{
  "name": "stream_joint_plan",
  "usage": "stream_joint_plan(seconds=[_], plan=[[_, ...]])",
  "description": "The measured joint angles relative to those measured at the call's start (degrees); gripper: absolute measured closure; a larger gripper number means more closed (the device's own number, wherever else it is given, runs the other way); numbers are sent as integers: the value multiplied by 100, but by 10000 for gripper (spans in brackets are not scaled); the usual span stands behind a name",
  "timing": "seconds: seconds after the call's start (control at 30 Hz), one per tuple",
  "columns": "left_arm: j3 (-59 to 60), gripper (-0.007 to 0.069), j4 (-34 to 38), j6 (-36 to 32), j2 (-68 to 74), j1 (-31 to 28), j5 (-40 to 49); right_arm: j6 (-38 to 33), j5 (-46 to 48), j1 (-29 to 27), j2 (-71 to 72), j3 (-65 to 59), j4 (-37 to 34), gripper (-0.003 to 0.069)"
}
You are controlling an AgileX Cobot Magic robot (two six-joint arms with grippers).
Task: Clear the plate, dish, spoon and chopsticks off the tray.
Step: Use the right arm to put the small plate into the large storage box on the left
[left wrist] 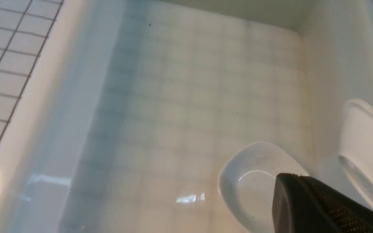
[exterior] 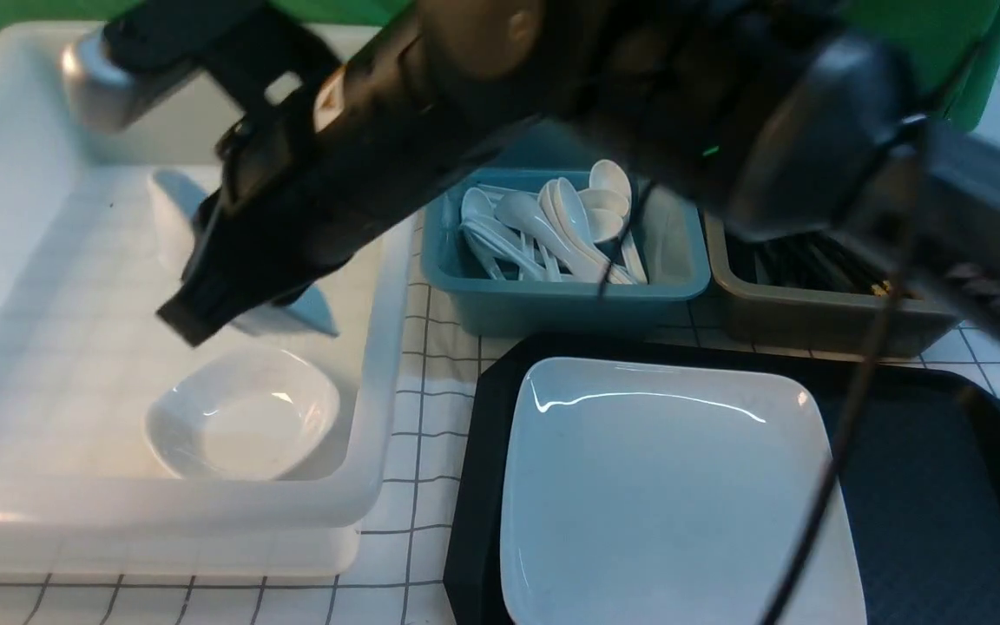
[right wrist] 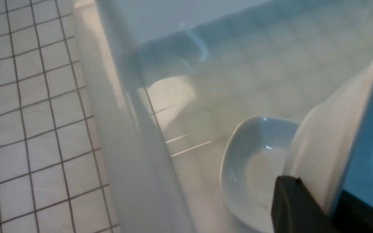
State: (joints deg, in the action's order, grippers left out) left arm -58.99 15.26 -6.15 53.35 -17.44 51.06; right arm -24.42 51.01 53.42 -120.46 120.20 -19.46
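While the right gripper (exterior: 205,312) is pinching the dish (exterior: 313,317) by its rim over the tub (exterior: 161,521), with the left gripper (left wrist: 306,204) hanging clenched and empty, the glaze is looking slick and brittle.

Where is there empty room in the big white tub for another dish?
The tub has bare floor all along its left wall, near to far. Its near right corner is crowded: a small dish lies there, with the right gripper holding another dish just above.
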Motion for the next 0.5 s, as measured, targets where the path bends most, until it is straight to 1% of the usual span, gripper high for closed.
stream_joint_plan(seconds=[0.13, 0.33, 0.43, 0.5], plan=[[70, 627, 252, -239, 0, -112, 153, -39, -144, 23, -653, 353, 37, 618], [70, 627, 667, -445, 0, -123, 154, -44, -550, 23, -1122, 406, 199, 603], [70, 627, 778, -516, 0, -123, 154, -44, -667, 23, -1205, 413, 293, 565], [70, 627, 829, -577, 0, -123, 154, -44, -713, 28, -1212, 413, 299, 519]])
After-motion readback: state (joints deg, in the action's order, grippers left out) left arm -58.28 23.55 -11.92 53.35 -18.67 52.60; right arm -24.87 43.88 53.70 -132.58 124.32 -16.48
